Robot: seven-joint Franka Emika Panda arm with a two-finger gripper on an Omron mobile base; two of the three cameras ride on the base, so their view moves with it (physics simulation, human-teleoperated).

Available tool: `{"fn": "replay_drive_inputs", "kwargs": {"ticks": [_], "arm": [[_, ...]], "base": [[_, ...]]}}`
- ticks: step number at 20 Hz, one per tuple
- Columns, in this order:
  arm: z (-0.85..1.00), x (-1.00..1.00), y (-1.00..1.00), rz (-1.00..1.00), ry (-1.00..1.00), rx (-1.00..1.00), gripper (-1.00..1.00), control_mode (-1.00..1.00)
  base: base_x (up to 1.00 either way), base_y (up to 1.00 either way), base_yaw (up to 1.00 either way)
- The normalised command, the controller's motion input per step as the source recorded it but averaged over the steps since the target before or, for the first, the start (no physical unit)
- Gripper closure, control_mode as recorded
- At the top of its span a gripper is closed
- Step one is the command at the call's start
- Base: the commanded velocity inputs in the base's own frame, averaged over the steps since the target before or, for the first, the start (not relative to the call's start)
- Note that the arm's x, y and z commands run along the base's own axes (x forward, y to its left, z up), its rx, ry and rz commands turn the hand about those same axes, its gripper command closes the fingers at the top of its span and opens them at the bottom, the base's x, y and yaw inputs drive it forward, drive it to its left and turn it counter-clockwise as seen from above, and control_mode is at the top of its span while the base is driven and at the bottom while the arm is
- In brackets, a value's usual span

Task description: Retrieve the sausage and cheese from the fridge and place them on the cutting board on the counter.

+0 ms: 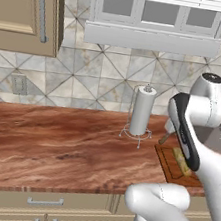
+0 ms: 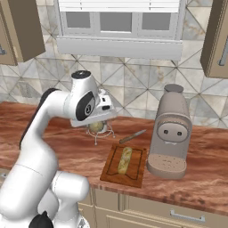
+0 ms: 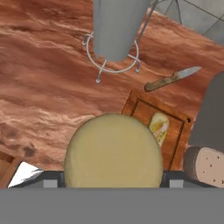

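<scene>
The cutting board sits at the near edge of the counter, just left of the coffee machine. It's got the sausage lying lengthways on it, a yellowish-tan piece sitting inside the board's groove.

The cheese, a round pale-yellow wheel, is in the robot's fingers. In the hand view it fills the lower middle, wedged where the finger tips would be, so the fingers are spread wide around it and gripping it. From there the wheel hangs above the counter with the board peeking out just past it to the right.

Arm pose: it comes up from the base, bends over at the elbow, and the wrist points down toward the counter, with the hand hovering in front of the paper towel stand and left of the board.

A knife with a wooden handle lies on the counter between the towel stand and the coffee machine, just beyond the board's far edge and not touching it.

No readable labels or writing on anything here.
</scene>
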Motion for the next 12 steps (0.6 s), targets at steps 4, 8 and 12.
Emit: {"fn": "replay_drive_inputs", "kwargs": {"ticks": [4,8,12], "arm": [[-0.64,0.54,-0.03,0.04,0.0,0.0,1.0,-1.0],[-0.55,0.29,-0.03,-0.01,0.04,0.0,1.0,-1.0],[-0.47,0.35,-0.02,-0.03,0.02,0.0,1.0,-1.0]], "base": [[0.0,0.0,0.0],[0.0,0.0,0.0],[0.0,0.0,0.0]]}}
